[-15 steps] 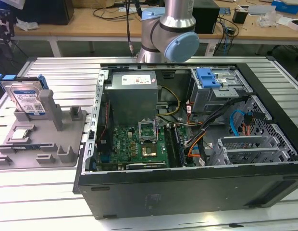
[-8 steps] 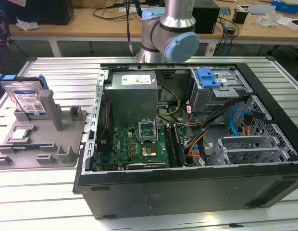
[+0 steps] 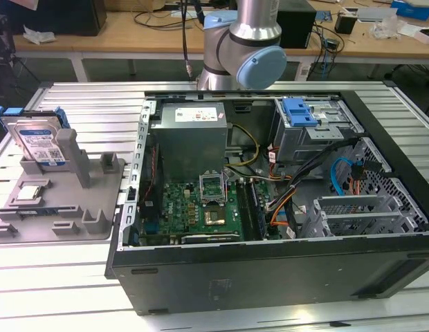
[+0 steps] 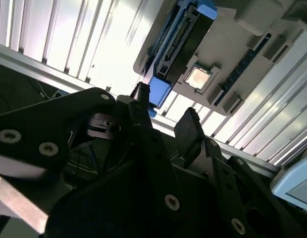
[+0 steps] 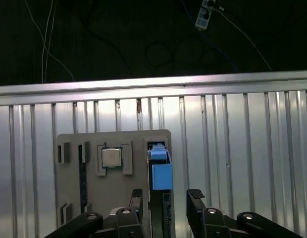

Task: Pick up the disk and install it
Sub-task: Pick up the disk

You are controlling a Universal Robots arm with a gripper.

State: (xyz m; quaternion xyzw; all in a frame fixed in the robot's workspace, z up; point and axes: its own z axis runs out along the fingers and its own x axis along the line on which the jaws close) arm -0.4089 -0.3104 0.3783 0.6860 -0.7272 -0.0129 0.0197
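Slats of aluminium form the table (image 3: 69, 97), and 2 large things lie on it. These are 1 gray holder plate (image 3: 69, 221) at the exterior view's left and 1 open computer case (image 3: 270, 277) just beside it, toward the exterior view's right.

The disk (image 3: 40, 142) is on the holder plate, outside the case. It stands upright on its edge in a slot at the plate's far corner and touches only the plate. Its white-and-blue label faces the camera, and its blue rail frame (image 3: 7, 114) runs along its sides. On the same plate, nearer to the camera, 1 small square processor chip (image 3: 29, 194) lies flat in its own recess, apart from the disk.

Inside the case I count 1 power supply box (image 3: 190, 131), 1 green motherboard (image 3: 201, 207) and 1 metal drive cage (image 3: 325, 135) with 1 blue latch (image 3: 301, 111) on top. Behind the case, at its far side, rises 1 robot arm (image 3: 245, 48).

In both wrist views the gripper (image 5: 166, 196) is open. Its 2 black fingers (image 5: 195, 198) stand well apart, and nothing is held between them. In the first wrist view the thin edge of the disk lines up with the gap between the fingers, and the chip sits beside it on the plate. In the second wrist view the disk (image 4: 180, 39) and the chip (image 4: 198, 78) appear beyond the fingertips (image 4: 190, 119).
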